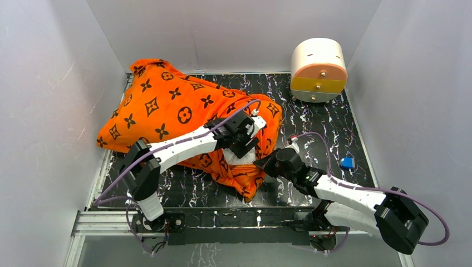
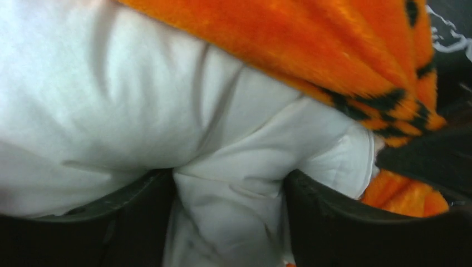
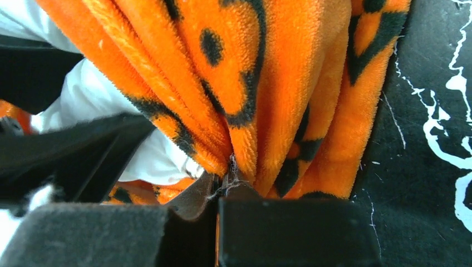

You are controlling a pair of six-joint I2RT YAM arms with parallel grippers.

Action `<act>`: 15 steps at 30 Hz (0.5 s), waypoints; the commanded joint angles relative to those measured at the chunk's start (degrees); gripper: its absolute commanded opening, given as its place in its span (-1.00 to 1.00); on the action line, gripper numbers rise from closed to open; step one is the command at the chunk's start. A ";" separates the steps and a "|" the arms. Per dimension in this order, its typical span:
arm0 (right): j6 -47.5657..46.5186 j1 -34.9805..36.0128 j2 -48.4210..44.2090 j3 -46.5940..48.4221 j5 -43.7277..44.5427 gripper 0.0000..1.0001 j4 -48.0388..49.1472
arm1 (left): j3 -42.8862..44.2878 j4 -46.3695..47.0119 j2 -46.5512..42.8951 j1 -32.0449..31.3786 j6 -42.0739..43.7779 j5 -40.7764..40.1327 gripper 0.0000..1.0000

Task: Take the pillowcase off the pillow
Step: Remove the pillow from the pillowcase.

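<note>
Pillow (image 2: 83, 100) corner is being clamped by left gripper (image 2: 228, 217) at pillowcase (image 1: 167, 105) opening, as anchor. Pillowcase hem is pinched by right gripper (image 3: 220, 192), likely for pulling off. Pillow is mostly covered, on table (image 1: 311, 119).

I work on a black tabletop (image 1: 317, 119) veined with white like marble. In its far right corner stands a round white drawer box (image 1: 319, 69), a peach drawer front above a yellow one, each with a small knob. Behind the box runs the pale back wall (image 1: 234, 33); the right wall (image 1: 417, 100) rises close beside it, the left wall (image 1: 44, 111) well away across the tabletop. Nearer me than the box lies a small blue thing (image 1: 347, 162). Light is soft and even.
</note>
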 commanded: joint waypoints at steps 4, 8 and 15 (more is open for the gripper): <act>-1.70 -0.63 -2.68 -3.37 -0.66 -1.00 -12.67 | -2.07 -1.66 6.60 -0.14 -4.61 2.32 -1.00; -2.17 -0.95 -6.14 -2.52 -2.78 -1.00 -14.42 | 0.14 -1.12 6.49 0.11 -4.66 6.68 -1.00; -2.03 -1.18 -7.38 8.44 -6.04 0.02 -20.40 | 4.01 0.42 6.44 0.15 -9.81 12.88 -1.00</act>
